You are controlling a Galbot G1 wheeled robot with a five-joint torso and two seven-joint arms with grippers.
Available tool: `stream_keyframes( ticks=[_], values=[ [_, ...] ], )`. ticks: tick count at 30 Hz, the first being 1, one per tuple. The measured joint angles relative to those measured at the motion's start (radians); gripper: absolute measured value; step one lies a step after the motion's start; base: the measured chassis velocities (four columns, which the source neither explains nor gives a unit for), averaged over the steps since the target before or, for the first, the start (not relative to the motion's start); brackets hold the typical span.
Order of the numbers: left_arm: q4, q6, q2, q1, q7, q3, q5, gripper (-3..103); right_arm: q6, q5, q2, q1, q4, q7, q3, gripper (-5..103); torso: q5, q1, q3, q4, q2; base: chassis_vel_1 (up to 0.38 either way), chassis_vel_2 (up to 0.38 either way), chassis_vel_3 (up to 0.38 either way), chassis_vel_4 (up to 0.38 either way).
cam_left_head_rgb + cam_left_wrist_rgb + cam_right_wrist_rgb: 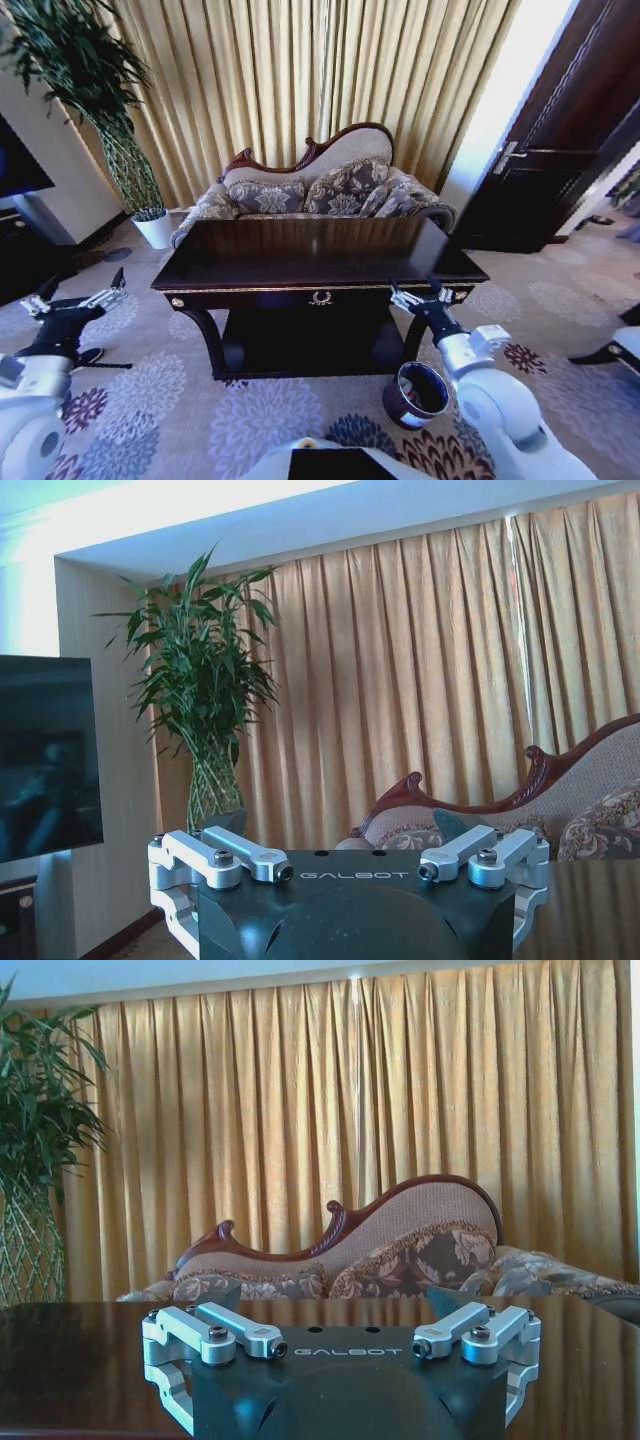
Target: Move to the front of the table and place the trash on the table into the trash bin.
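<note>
Glossy black, with a thin gold line along its edge and a gold wreath at the front centre, the desk (300, 255) stands square in front of the robot, its top reflecting the curtains. A lower shelf (300, 345) runs beneath it between curved legs. I can make out no bottle or paper on the top from here; the surface reads as bare shine.

The trash bin (417, 393), a small round dark bucket with a white patch on its side, sits on the patterned carpet (200, 410) at the near right corner of the desk, just beside the right arm.

The right hand (420, 297) is held at the near right edge of the desk, raised above the top, its fingers (235, 1332) spread wide apart with nothing between them. The left hand (75, 300) hangs well off to the left of the desk, out over the carpet, also spread open and empty; its fingers (240, 856) point toward the far wall.

Behind the desk is a sofa (320, 190) with a carved dark wood back and floral cushions, and behind that, long gold curtains (300, 80). A tall potted plant (110, 120) in a white pot stands at the far left, and a dark door (560, 130) at the far right.
</note>
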Motion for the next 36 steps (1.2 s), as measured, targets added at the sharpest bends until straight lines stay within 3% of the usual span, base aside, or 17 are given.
stream_keyframes(
  ticks=[22,36],
  values=[
    [-0.085,0.093,-0.021,0.010,-0.019,0.009,0.003,100,-0.026,-0.041,-0.017,-0.020,0.018,0.042,0.009,100,0.0002,0.000,0.000,-0.0001,0.000,0.009,-0.010,-0.009,0.009],
    [-0.086,0.097,-0.028,0.032,-0.020,0.007,0.016,100,-0.031,-0.028,-0.065,-0.025,0.009,0.064,0.021,100,0.0002,0.000,0.000,-0.0001,0.000,0.075,-0.079,-0.084,0.073]
  ],
)
